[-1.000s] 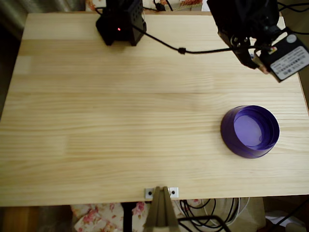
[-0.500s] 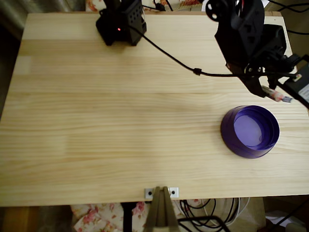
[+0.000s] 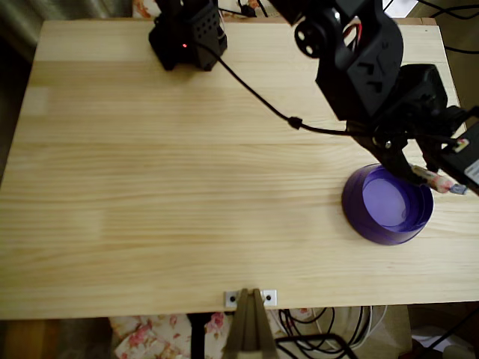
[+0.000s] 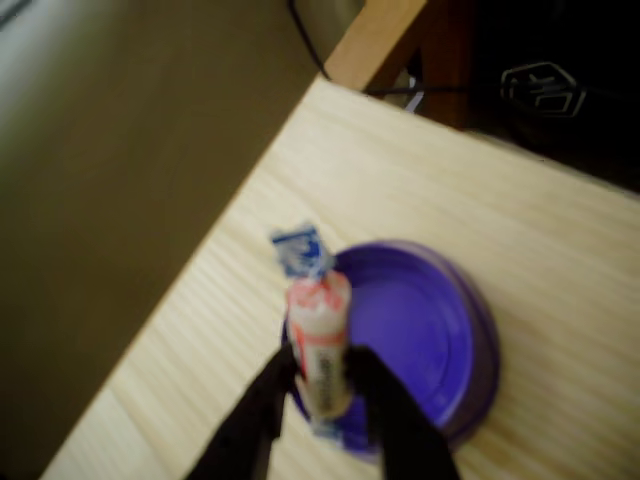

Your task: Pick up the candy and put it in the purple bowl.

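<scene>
From the overhead view we look straight down on the whole wooden table (image 3: 187,172), its near edge at the bottom of the picture and the arm's base at the top. From the wrist view we look down past the gripper (image 4: 322,395), close to the table's edge and slightly blurred. Both views share the purple bowl (image 3: 388,203) (image 4: 420,335) and the wood around it.
</scene>
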